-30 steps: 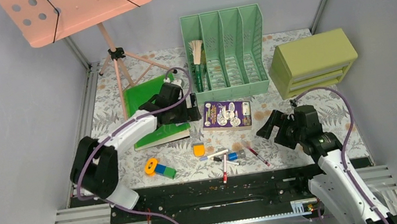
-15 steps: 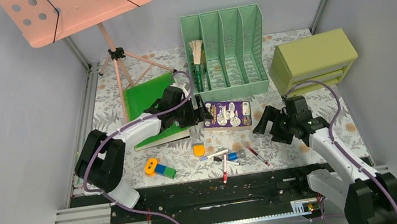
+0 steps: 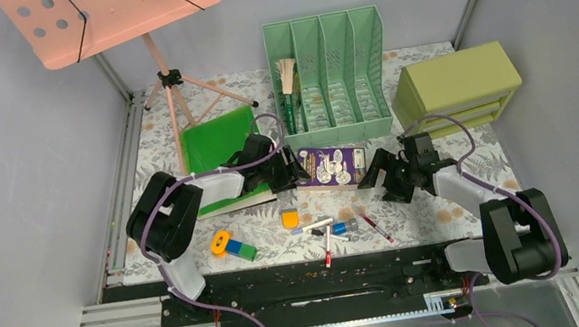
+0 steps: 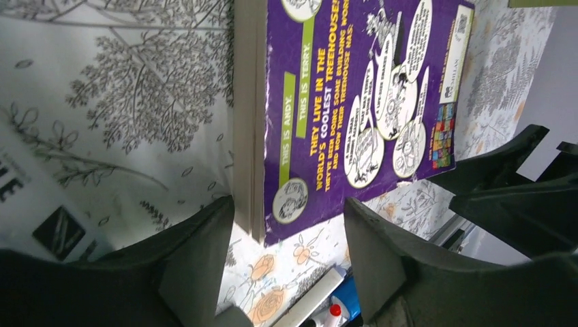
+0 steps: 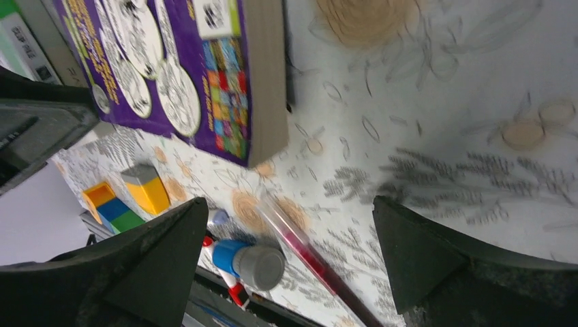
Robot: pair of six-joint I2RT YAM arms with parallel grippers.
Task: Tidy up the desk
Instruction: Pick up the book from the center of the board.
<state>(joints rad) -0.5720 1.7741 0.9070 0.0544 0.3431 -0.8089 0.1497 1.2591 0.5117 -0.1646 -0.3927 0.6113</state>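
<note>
Where markers (image 3: pixel 323 229) and blocks (image 3: pixel 238 248) clutter the counter (image 3: pixel 422 215), left jaws and right jaws have neared the purple book's (image 3: pixel 331 166) ends; left narrowed yet apart, right wide apart.

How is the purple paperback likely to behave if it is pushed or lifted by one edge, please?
The purple paperback lies flat on the desk, so it should slide rather than roll or tip. Its thick page block suggests it stays fairly stiff when lifted. Its smooth printed cover may slip in a light pinch.

1. Top view: bright, even overhead light; soft, short shadows on desk (image 3: pixel 266 231); sharp.
2. Left wrist: book (image 4: pixel 354 102) sharp; left fingers (image 4: pixel 191 266) dark, blurred.
3. Right wrist: pen (image 5: pixel 307 252) smeared, edges soft.
</note>
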